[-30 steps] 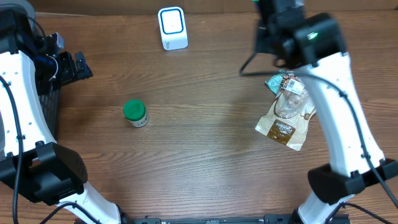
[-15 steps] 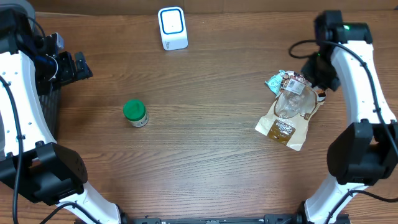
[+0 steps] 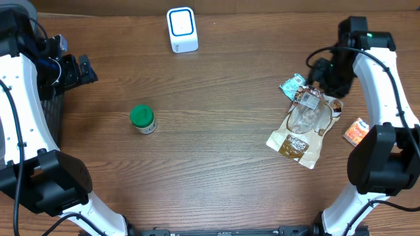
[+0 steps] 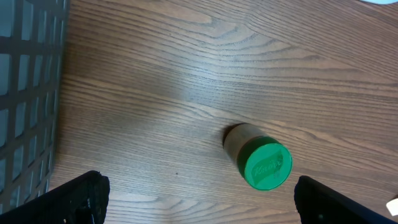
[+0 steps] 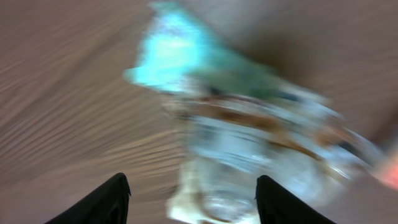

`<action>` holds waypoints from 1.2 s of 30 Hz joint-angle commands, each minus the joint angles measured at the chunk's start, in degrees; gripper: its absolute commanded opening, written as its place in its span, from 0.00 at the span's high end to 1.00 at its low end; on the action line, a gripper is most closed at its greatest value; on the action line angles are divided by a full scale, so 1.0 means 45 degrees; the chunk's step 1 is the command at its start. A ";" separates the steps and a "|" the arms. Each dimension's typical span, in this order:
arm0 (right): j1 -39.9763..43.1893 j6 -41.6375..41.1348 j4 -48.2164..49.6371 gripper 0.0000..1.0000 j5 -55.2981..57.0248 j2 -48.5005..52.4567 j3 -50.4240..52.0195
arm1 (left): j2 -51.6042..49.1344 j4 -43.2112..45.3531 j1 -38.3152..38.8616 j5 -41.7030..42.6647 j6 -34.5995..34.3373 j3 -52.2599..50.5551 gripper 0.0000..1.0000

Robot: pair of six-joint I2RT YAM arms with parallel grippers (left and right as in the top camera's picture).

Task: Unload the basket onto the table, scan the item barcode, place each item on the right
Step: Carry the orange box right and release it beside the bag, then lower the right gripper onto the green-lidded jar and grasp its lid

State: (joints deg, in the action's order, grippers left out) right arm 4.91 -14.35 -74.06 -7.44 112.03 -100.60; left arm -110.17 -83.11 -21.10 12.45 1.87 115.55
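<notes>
A white barcode scanner [image 3: 182, 29] stands at the table's far edge. A green-lidded jar [image 3: 142, 119] stands left of centre, and it also shows in the left wrist view as the jar [image 4: 261, 160]. My left gripper [image 3: 80, 69] hovers at the far left, and its open jaws [image 4: 202, 202] hold nothing. At the right lie a brown clear-window pouch [image 3: 300, 126], a teal packet [image 3: 291, 85] and a small orange box [image 3: 357, 132]. My right gripper [image 3: 319, 71] hangs just above the pouch's top. In the blurred right wrist view the gripper [image 5: 196, 199] is open and empty over the pouch [image 5: 261, 149].
A dark mesh basket [image 4: 25, 93] sits at the left edge beside my left arm. The table top is brown wood.
My right arm came down lower over the pouch at the right side and its jaws opened. The orange box now lies by the right edge. The pouch shifted slightly. The left arm stayed still.
</notes>
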 commanded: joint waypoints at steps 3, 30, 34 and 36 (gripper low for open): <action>-0.2079 0.1637 0.1059 0.31 -0.2754 -0.0126 -0.0597 | 0.0005 0.0005 0.0029 0.0151 -0.0039 0.0083 0.00; -1.1778 0.5625 0.9777 0.00 -0.0544 0.2676 -0.0578 | 0.0005 0.0000 0.0029 0.0155 -0.0039 0.0083 0.01; -1.2099 0.5586 1.0064 0.00 -0.0651 0.2880 -0.0578 | 0.0005 0.0000 0.0029 0.0155 -0.0034 0.0083 0.00; -1.2240 0.5581 1.0253 0.00 -0.0709 0.3016 -0.0578 | 0.0005 0.0000 0.0029 0.0155 -0.0039 0.0083 0.00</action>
State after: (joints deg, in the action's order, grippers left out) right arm -49.23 10.33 -28.88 -10.26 124.22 -102.28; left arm -110.17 -83.11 -21.10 12.47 1.87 115.55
